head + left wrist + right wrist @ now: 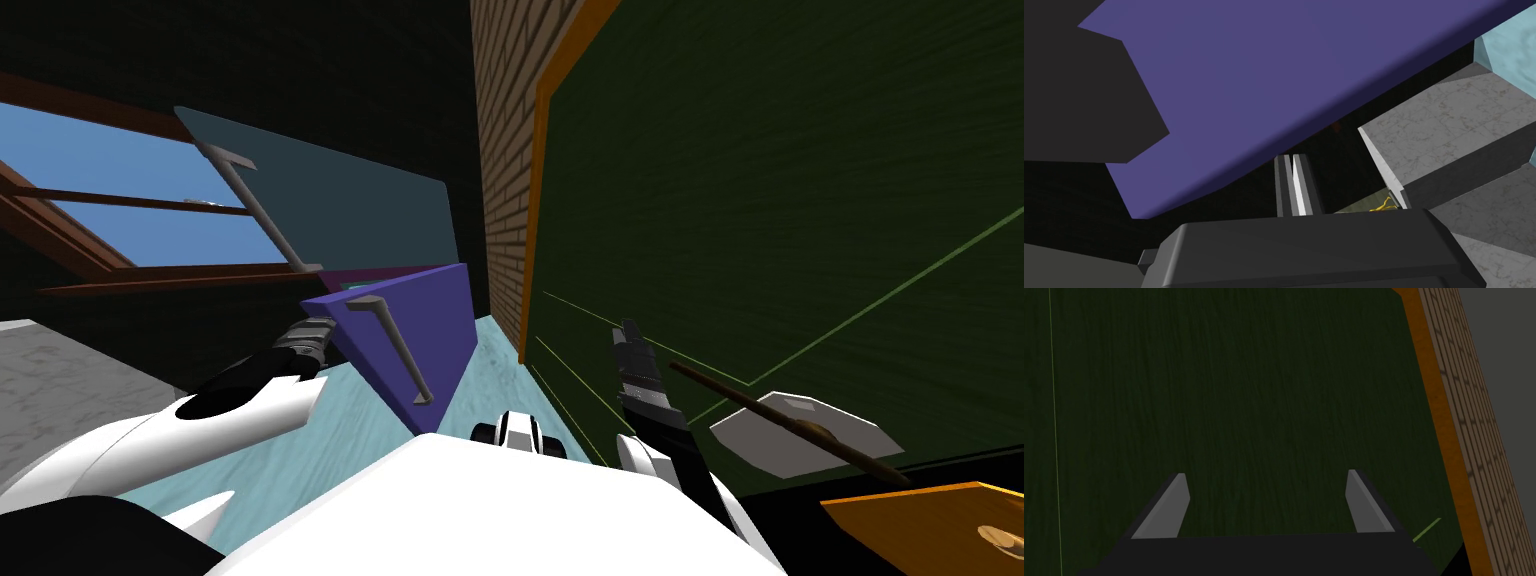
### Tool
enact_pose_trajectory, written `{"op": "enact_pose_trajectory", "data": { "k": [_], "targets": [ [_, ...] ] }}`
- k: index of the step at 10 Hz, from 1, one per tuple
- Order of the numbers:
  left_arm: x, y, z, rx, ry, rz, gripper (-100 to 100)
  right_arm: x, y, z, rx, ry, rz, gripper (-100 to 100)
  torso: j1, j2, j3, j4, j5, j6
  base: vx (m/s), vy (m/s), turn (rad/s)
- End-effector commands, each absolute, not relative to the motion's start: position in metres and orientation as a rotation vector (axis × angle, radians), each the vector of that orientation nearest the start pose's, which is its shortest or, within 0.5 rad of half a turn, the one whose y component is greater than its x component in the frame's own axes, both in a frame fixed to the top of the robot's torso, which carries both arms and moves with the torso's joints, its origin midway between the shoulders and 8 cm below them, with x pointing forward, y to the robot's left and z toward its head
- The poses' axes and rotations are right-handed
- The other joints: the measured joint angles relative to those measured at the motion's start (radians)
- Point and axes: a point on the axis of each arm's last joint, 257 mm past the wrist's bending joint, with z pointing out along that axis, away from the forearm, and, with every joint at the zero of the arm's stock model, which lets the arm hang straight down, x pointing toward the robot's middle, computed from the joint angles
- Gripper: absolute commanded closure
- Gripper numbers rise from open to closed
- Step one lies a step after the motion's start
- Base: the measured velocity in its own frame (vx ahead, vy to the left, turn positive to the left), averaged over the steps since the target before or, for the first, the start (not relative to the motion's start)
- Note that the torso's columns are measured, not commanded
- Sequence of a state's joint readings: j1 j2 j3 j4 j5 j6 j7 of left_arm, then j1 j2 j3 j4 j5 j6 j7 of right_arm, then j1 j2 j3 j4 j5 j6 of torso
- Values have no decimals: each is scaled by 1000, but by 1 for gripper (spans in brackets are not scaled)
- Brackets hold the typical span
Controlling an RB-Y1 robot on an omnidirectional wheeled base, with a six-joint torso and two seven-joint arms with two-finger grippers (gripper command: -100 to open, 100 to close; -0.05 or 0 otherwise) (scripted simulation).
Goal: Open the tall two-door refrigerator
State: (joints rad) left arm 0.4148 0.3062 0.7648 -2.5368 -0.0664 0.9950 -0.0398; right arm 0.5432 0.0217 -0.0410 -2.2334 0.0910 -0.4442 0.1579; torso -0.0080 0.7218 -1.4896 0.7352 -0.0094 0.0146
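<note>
**Left gripper** [1292, 157]: the two fingers [1301, 185] lie together, blade against blade, with nothing seen between them. Their tips end just under the flat purple face of the lower door [1284, 80]; whether they touch it cannot be told. In the head view the left forearm reaches to the near edge of this door.

**Right gripper** [1266, 475]: the fingers stand well apart and hold nothing. They face a dark green wall [1234, 388] without touching it. In the head view this gripper [628, 335] is raised on the robot's right, close before the same wall.

**Refrigerator** [390, 220]: it stands ahead and to the left, between the window and the brick wall. The grey-blue upper door [320, 180] carries a long grey handle [260, 210]. The purple lower door stands ajar at an angle to the upper one, with its own grey handle [400, 350] on the outer face.

**Room**: an orange trim [540, 180] borders the green wall, and a brick wall [505, 150] adjoins it. The floor [350, 440] is pale blue. A brown-framed window [120, 210] shows blue sky at the left. A grey marbled counter [1449, 125] lies beside the lower door. At the right, a brown stick [790, 425] lies across a flat grey piece [800, 445], near an orange table [920, 525].
</note>
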Motion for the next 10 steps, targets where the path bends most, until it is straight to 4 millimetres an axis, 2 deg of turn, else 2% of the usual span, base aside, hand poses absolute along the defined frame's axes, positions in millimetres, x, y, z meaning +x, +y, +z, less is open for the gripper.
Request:
{"op": "enact_pose_trajectory", "data": {
  "k": [1, 2, 3, 4, 5, 7, 10],
  "targets": [
    [260, 587, 4, -1274, 926, -75, -100, 355, -296, -22, 656, 785, 1010, 0, -3, 0, 0, 1, -3, 2, 8, -8, -6],
    [252, 594, -14, -1316, 934, -50, -100, 355, -296, -22, 656, 785, 1010, 0, -5, 1, -1, 1, -4, 2, -16, 4, 45],
    [251, 601, -24, -1344, 932, -47, -100, 355, -296, -22, 656, 785, 1010, 0, -3, 3, 2, 1, -1, -3, -1, 72, 92],
    [248, 599, -26, -1350, 936, -37, -100, 355, -296, -22, 656, 785, 1010, 0, 5, 5, 4, 1, 2, -5, -9, 41, 69],
    [245, 602, -32, -1366, 938, -28, 100, 355, -296, -22, 656, 785, 1010, 0, 3, 7, 5, 2, 2, -5, -15, 10, 21],
    [230, 611, -32, -1393, 904, 7, 100, 355, -296, -22, 656, 785, 1010, 0, -1, 11, 10, 2, 6, -13, 64, -136, 25],
    [210, 623, -33, -1424, 857, 52, 100, 355, -296, -22, 656, 784, 1010, 0, 2, 12, 10, 2, 6, -9, 85, -227, 19]
  ]
}}
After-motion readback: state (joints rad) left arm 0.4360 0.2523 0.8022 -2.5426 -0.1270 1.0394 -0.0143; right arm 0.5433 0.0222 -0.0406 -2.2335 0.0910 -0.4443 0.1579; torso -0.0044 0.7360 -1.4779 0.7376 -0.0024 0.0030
